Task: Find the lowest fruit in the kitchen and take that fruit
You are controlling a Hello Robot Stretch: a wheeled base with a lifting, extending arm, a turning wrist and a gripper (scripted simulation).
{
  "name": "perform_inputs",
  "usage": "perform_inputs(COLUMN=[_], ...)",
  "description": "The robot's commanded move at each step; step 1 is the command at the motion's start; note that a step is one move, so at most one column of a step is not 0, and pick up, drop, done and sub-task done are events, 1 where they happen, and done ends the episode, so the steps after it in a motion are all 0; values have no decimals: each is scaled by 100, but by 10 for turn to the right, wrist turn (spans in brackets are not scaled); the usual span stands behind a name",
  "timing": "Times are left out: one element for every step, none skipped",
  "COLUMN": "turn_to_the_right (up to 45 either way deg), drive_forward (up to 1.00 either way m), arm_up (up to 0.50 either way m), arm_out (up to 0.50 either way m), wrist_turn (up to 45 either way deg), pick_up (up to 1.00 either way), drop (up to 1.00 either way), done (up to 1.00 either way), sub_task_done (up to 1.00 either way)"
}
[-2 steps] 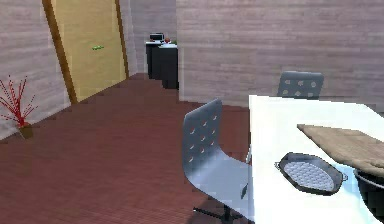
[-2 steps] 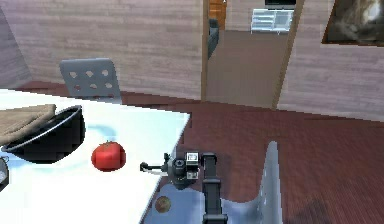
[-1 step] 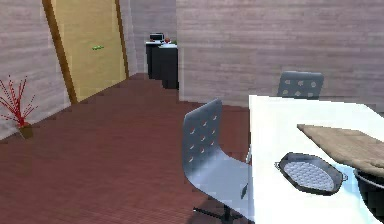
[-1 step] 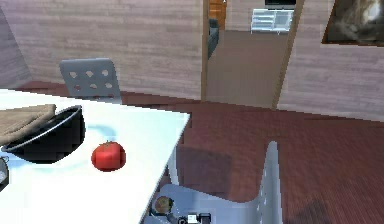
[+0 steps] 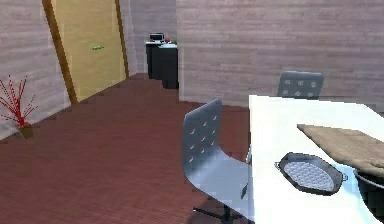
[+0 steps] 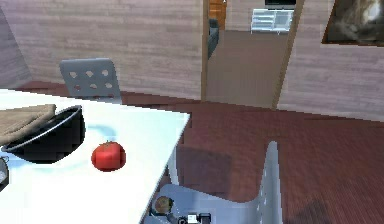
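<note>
A red round fruit with a green top (image 6: 108,155) lies on the white table (image 6: 150,130), near its corner in the arm side view. Left of it sits a dark bowl-like pan (image 6: 45,140) with a brown cloth (image 6: 25,120) behind it. At that view's bottom edge I make out a small dark gripper (image 6: 162,206) with white marked squares to its right, over a grey chair seat. I cannot tell whether it holds anything. The forward view shows the same table (image 5: 290,130) with a dark pan (image 5: 310,172) and the brown cloth (image 5: 350,140).
Grey chairs stand around the table: one beside it (image 5: 215,155), one behind (image 5: 300,85), one at its far side (image 6: 92,80), one near me (image 6: 265,185). A yellow door (image 5: 90,45), a red plant (image 5: 18,105) and a dark cabinet (image 5: 162,60) line the walls. An open doorway (image 6: 248,50) leads out.
</note>
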Motion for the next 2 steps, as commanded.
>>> perform_inputs(turn_to_the_right=[0, 0], drive_forward=[0, 0], arm_up=[10, 0], arm_out=[0, 0], wrist_turn=[0, 0], pick_up=[0, 0], drop=[0, 0], done=[0, 100], sub_task_done=[0, 0])
